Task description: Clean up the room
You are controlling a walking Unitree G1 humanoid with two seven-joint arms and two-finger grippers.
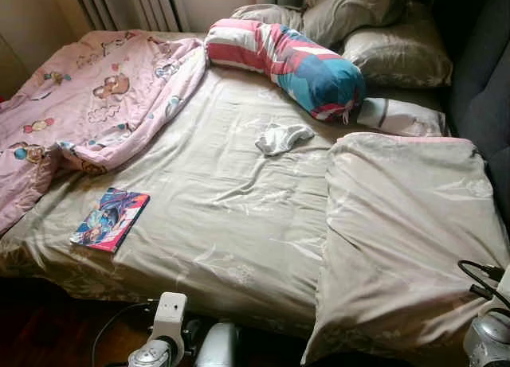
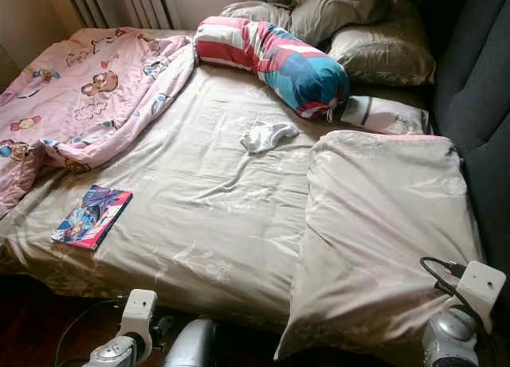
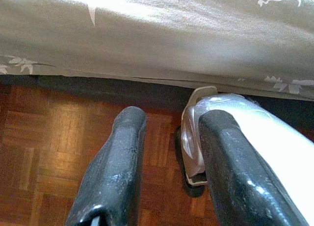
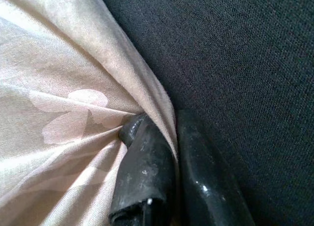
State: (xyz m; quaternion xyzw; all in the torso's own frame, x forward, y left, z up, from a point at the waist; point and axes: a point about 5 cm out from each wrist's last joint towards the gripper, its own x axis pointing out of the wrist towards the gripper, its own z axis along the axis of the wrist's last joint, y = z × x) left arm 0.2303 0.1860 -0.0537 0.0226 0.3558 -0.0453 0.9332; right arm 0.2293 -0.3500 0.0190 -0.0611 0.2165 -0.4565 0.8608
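Right wrist view: right pincer pinches duvet.

Pink quilt cut off at left edge, pillows cropped above

Bedroom in a home, seen from the side of an unmade bed that takes up most of the frame. The setting is shown by the beige sheet, the pink cartoon-print quilt bunched at the upper left, the striped bolster and grey pillows at the top, the folded beige duvet at the right, and the dark padded headboard along the right edge. A grey curtain hangs against the wall at the upper left, a comic book lies on the sheet at the lower left, and wood parquet floor shows below the mattress edge.
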